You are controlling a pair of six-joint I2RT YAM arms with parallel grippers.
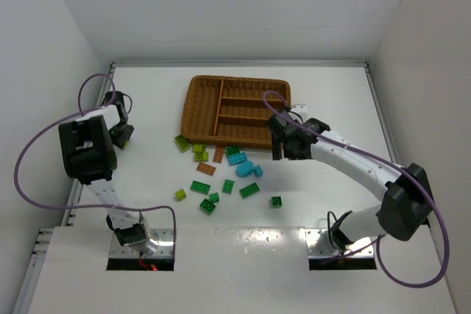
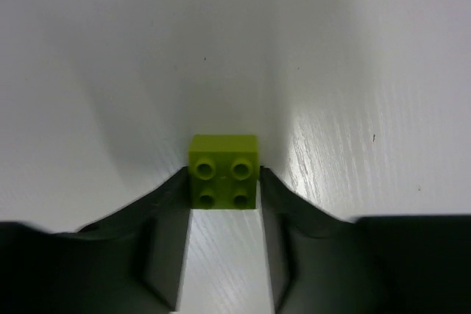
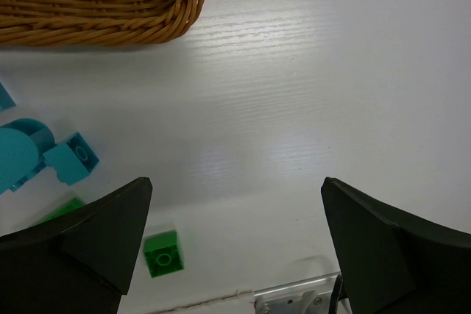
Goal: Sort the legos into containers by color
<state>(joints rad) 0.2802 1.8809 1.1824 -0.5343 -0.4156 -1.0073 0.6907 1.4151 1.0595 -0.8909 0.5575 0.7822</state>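
While left gripper [image 2: 224,179] pinches yellow-green brick [image 2: 224,161], loose legos [image 1: 237,158] beside wicker tray [image 1: 193,108]

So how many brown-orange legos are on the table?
2 brown-orange legos: one below the wicker tray's near edge, the other nearer the arms, to its left. The right arm may hide more.

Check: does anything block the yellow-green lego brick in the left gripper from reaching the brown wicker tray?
Nothing visible. Bare table separates the yellow-green square lego brick in the left gripper from the brown woven wicker tray; loose legos sit beside its near corner, off that line.
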